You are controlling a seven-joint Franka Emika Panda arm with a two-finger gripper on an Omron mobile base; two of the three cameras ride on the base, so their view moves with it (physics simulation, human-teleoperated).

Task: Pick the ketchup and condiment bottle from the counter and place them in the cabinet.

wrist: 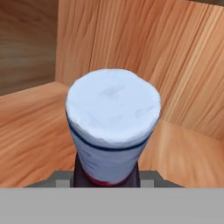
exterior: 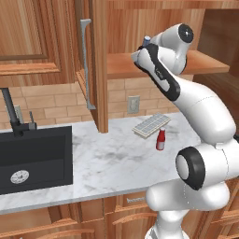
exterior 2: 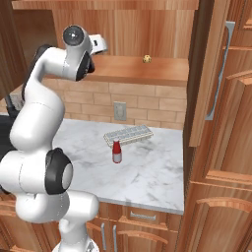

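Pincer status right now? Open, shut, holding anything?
Pincer: shut on the condiment bottle, up inside the cabinet over its shelf.

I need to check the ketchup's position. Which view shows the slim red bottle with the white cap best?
The right base view: the slim red ketchup bottle stands unobstructed on the marbled counter. The left base view shows it beside the white arm.

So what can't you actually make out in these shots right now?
- Condiment bottle: body and label hidden in the hand view, behind its own cap.
- Whether it rests on the cabinet shelf: arm blocks both base views.
- Small object on shelf, right base view: too small.
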